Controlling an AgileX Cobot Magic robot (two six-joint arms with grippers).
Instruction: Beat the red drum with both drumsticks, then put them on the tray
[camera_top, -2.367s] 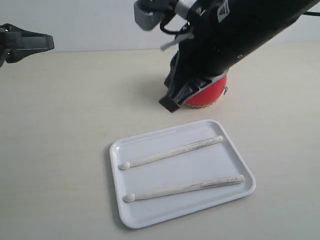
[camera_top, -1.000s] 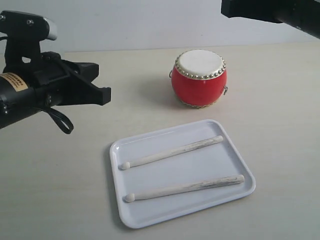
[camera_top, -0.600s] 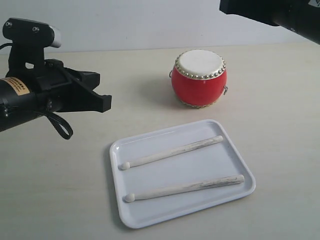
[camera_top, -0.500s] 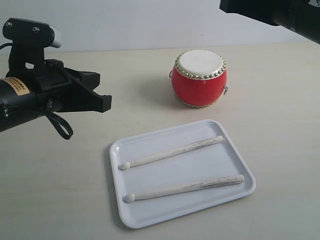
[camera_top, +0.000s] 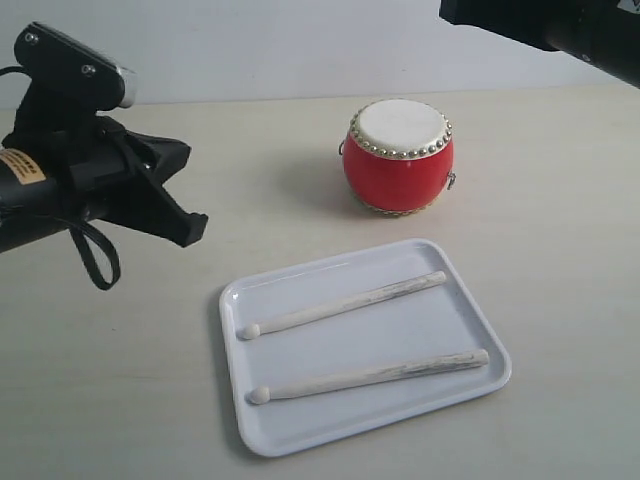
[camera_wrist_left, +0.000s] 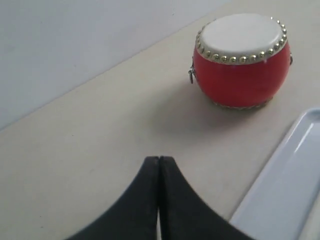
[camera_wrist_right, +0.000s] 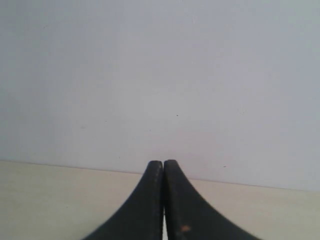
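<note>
The red drum (camera_top: 398, 157) stands upright behind the white tray (camera_top: 280, 425); the left wrist view shows the drum (camera_wrist_left: 242, 61) and a tray corner (camera_wrist_left: 282, 190) too. Two pale drumsticks lie side by side in the tray, one farther back (camera_top: 343, 305) and one nearer the front (camera_top: 368, 376). My left gripper (camera_top: 190, 228) hangs over the table left of the tray, shut and empty (camera_wrist_left: 159, 159). Only part of the right arm (camera_top: 545, 22) shows at the top right corner. In its wrist view the right gripper (camera_wrist_right: 163, 162) is shut on nothing, facing the wall.
The beige tabletop (camera_top: 560, 260) spreads around the tray and drum. A plain pale wall (camera_top: 250, 50) runs behind the table's far edge. A black cable loop (camera_top: 92, 262) dangles under the left arm.
The right arm has lifted away from the drum to the top right corner. The left arm came in from the left, then tilted its gripper downward. Drumsticks, tray and drum stayed put.
</note>
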